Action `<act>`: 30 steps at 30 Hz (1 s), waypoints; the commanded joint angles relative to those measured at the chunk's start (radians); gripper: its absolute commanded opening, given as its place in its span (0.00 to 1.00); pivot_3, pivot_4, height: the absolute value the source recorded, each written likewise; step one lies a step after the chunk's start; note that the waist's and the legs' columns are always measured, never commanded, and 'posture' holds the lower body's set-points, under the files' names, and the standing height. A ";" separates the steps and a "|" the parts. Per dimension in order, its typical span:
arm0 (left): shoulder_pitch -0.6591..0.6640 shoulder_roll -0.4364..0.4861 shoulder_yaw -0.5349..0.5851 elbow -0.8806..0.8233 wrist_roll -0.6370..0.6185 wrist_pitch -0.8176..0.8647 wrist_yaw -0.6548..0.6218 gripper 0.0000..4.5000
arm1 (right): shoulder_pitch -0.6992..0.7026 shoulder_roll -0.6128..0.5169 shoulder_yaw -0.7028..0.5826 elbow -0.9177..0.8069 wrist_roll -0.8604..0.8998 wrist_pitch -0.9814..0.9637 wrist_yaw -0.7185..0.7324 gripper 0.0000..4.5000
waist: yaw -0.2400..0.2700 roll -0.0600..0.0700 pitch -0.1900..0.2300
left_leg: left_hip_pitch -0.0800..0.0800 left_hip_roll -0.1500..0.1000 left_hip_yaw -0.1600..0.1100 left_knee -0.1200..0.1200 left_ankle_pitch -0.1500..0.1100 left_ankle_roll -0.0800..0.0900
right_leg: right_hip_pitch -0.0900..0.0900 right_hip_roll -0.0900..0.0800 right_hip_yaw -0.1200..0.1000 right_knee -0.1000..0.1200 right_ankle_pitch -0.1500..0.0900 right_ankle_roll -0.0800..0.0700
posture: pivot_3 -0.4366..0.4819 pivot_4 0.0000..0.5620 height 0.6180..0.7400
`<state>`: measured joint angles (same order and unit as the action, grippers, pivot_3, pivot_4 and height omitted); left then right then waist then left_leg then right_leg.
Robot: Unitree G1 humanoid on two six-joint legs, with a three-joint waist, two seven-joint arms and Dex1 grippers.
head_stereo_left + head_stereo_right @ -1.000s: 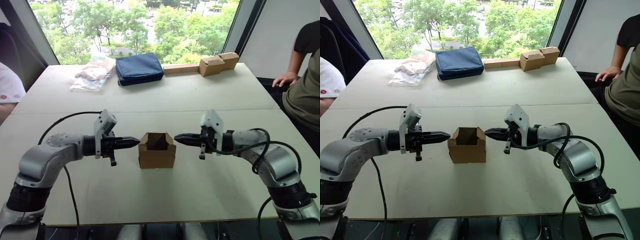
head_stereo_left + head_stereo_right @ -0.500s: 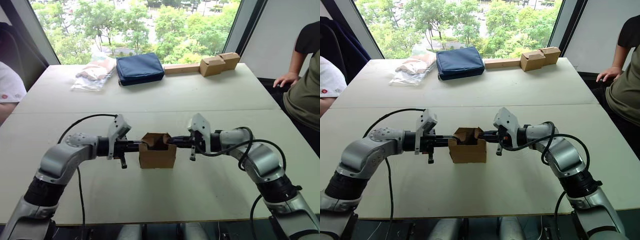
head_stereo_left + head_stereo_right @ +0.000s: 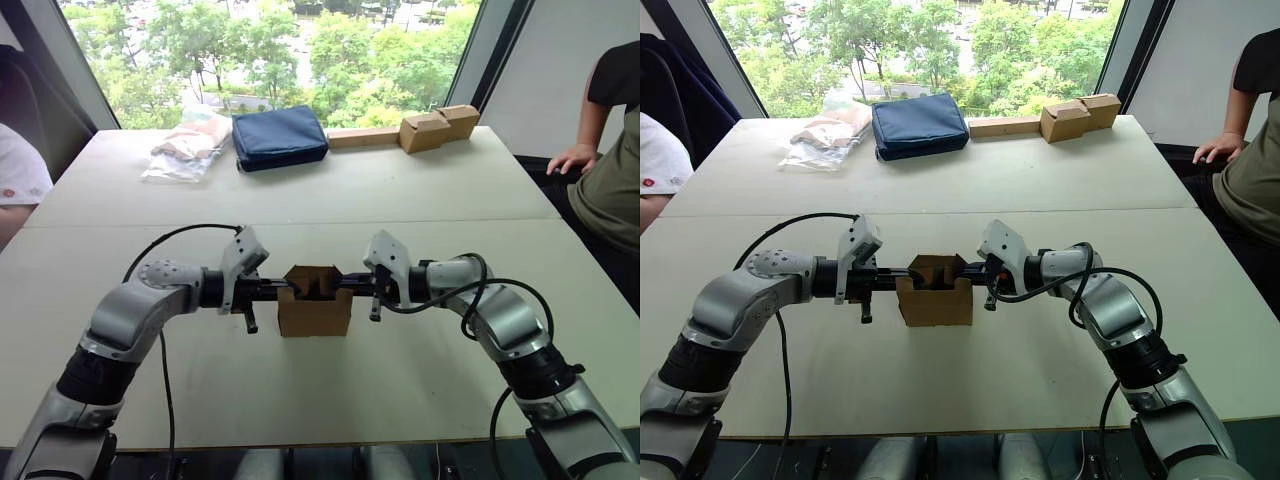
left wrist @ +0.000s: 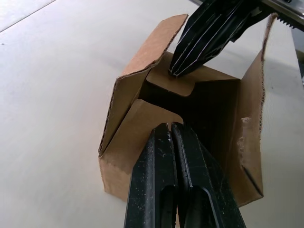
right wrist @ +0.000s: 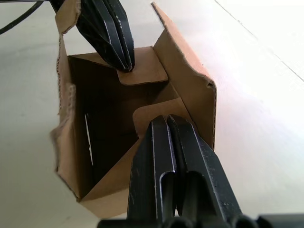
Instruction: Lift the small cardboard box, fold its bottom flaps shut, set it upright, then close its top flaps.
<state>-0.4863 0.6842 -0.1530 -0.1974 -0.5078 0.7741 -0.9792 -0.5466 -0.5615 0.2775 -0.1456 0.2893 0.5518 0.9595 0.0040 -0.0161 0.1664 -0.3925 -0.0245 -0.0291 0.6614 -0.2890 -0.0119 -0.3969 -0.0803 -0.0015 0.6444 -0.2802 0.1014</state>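
The small cardboard box (image 3: 314, 311) stands on the table with its open end up; the end resting on the table is hidden. My left gripper (image 3: 287, 288) is shut, and its tips press the box's left flap (image 4: 142, 114) down into the opening. From the other side my right gripper (image 3: 343, 286), also shut, pushes the right flap (image 5: 149, 111) inward. The two sets of tips face each other across the opening, a short gap apart. The near and far flaps (image 4: 154, 42) still stand upright.
At the table's far edge lie a blue pouch (image 3: 280, 138), a clear plastic bag (image 3: 187, 148), and two tan boxes joined to a cardboard strip (image 3: 430, 128). A person (image 3: 605, 190) sits at the right, and another person's sleeve (image 3: 18, 175) shows at the left.
Both grippers have moved inward from beside the box to over its opening. The two side flaps, upright before, are now bent inward under the fingertips.
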 commanded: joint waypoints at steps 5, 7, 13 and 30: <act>-0.017 -0.031 0.066 -0.001 -0.046 0.019 0.002 0.01 | -0.019 -0.001 -0.025 -0.034 0.002 -0.018 0.011 0.00 | 0.000 0.000 0.000 | 0.000 0.000 0.000 0.000 0.000 0.000 | 0.000 0.000 0.000 0.000 0.000 0.000 | 0.48 0.27 1.00; -0.021 -0.023 0.114 -0.005 -0.096 0.055 -0.009 0.01 | -0.022 -0.008 -0.055 -0.058 0.029 -0.006 0.013 0.00 | 0.000 0.000 0.000 | 0.000 0.000 0.000 0.000 0.000 0.000 | 0.000 0.000 0.000 0.000 0.000 0.000 | 0.48 0.27 1.00; -0.054 0.031 0.260 0.026 -0.245 0.163 -0.053 0.01 | -0.025 -0.038 -0.193 -0.197 0.180 0.119 0.010 0.00 | -0.003 0.000 0.000 | 0.000 0.000 0.000 0.000 0.000 0.000 | -0.001 0.000 0.000 0.001 0.000 0.000 | 0.48 0.27 1.00; -0.298 -0.115 0.062 0.739 0.069 -0.184 -0.226 0.01 | 0.073 -0.105 -0.114 -0.577 0.330 0.313 -0.131 0.00 | 0.005 -0.001 0.001 | -0.001 -0.001 0.000 0.001 0.000 0.000 | -0.001 0.002 -0.001 0.001 0.000 0.000 | 0.48 0.27 1.00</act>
<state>-0.7343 0.5816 -0.0843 0.4869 -0.4632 0.6390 -1.1570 -0.4685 -0.6597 0.1296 -0.6851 0.6624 0.9052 0.8492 0.0091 -0.0172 0.1671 -0.3933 -0.0250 -0.0288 0.6619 -0.2890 -0.0115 -0.3977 -0.0786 -0.0030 0.6452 -0.2801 0.1016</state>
